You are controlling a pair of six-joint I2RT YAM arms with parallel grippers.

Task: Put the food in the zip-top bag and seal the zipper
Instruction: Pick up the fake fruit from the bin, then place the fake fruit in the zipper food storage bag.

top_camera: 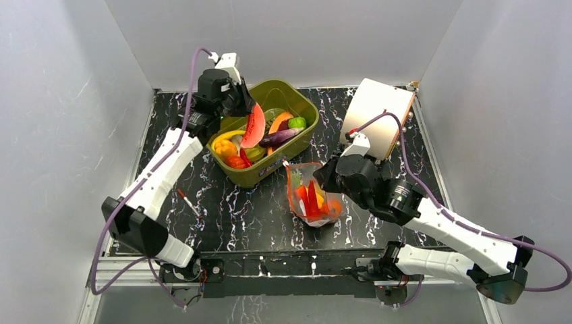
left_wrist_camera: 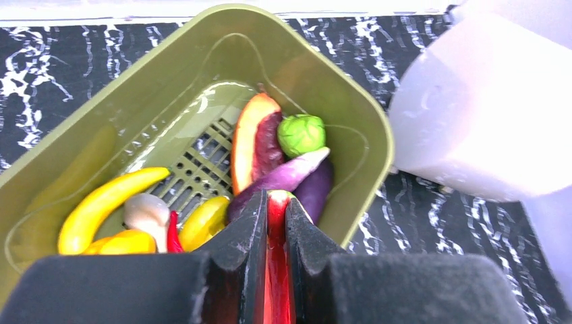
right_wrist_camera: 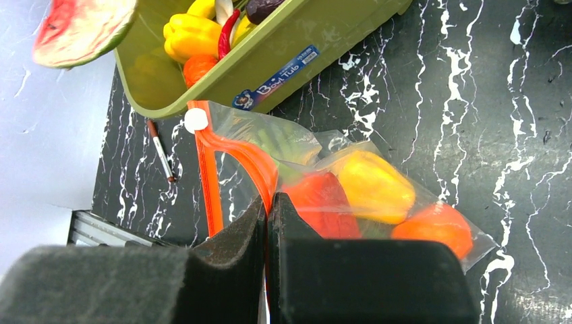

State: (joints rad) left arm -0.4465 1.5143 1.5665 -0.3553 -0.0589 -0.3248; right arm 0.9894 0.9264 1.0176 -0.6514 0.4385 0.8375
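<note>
Marble table (top_camera: 236, 209): zip-top bag (top_camera: 313, 196) part-filled, unsealed; right gripper (right_wrist_camera: 268, 216) pinches zipper (right_wrist_camera: 206, 169); left gripper (left_wrist_camera: 273, 229) clamps watermelon slice (top_camera: 255, 127); more food (top_camera: 287, 128) in tub (top_camera: 266, 86).

The desk (top_camera: 222, 209) is showing black with white marble veins; the tub (top_camera: 256, 174), at 12 o'clock, is showing olive-green with a blue label (right_wrist_camera: 280, 74); inside it a banana (left_wrist_camera: 101, 202) is gleaming yellow, a sprout (left_wrist_camera: 301, 133) green, an aubergine (left_wrist_camera: 283, 177) purple; a watermelon slice (top_camera: 255, 127) is showing red flesh and green rind; the zip-top bag (right_wrist_camera: 297, 145) is lying clear, its zipper (right_wrist_camera: 209, 182) glowing red-orange; through it a pepper (right_wrist_camera: 375, 185) is showing yellow, a chilli (right_wrist_camera: 324, 202) red, a ball (right_wrist_camera: 435, 228) orange; the left claw (left_wrist_camera: 273, 223) and right claw (right_wrist_camera: 268, 209) are showing black.
</note>
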